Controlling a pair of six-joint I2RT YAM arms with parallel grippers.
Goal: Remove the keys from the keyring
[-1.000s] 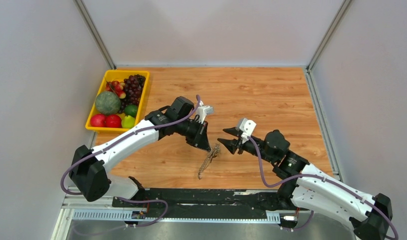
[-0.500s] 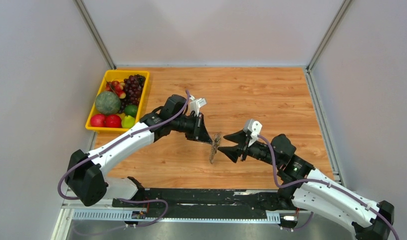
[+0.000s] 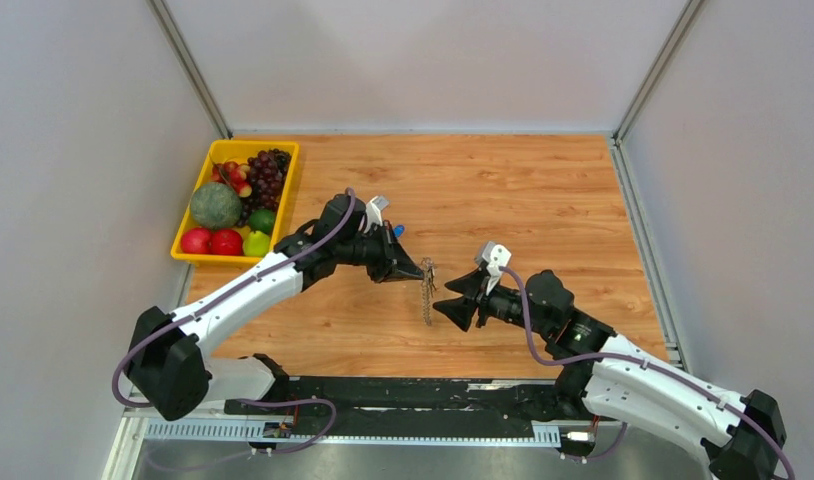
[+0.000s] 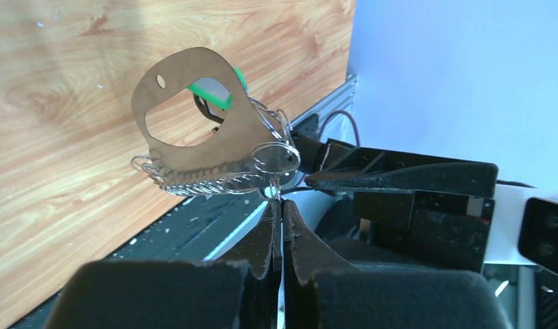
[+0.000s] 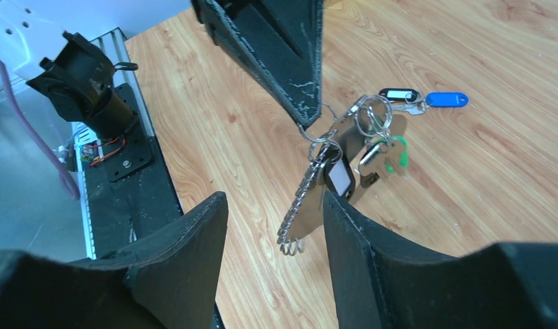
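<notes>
Over the middle of the wooden table [image 3: 543, 200], the left gripper [image 3: 415, 270] has its jaws fully closed on one thin wire ring at the top of the keyring [image 3: 426, 295]. The rest of the bunch hangs straight down from that pinch. Left wrist view: the fingers [image 4: 268, 240] meet with no gap, and the ring comes out right at their tips. Above them sit a flat tan tag [image 4: 228, 137] with two holes, a coiled wire strand [image 4: 201, 181] and the green tag [image 4: 218, 92]. The right gripper [image 3: 449, 297] faces the bunch from the right, just beside it. Its jaws are partly spread and hold nothing — both fingers are bare in its own wrist view, with the lower end of the bunch showing in the gap ahead of them. One black-and-white key [image 5: 340, 177] hangs on the bunch. I cannot tell whether the lowest coil touches the wood. Off the ring, a blue-headed key [image 5: 446, 99] lies flat on the table beyond the bunch. A second black-and-white key [image 5: 398, 94] lies just beside it. Seen from above, the blue one is clearly apart from the hanging keyring — near the left wrist. A yellow tray [image 3: 286, 205] of fruit sits at the far left of the table, well apart from both grippers.
</notes>
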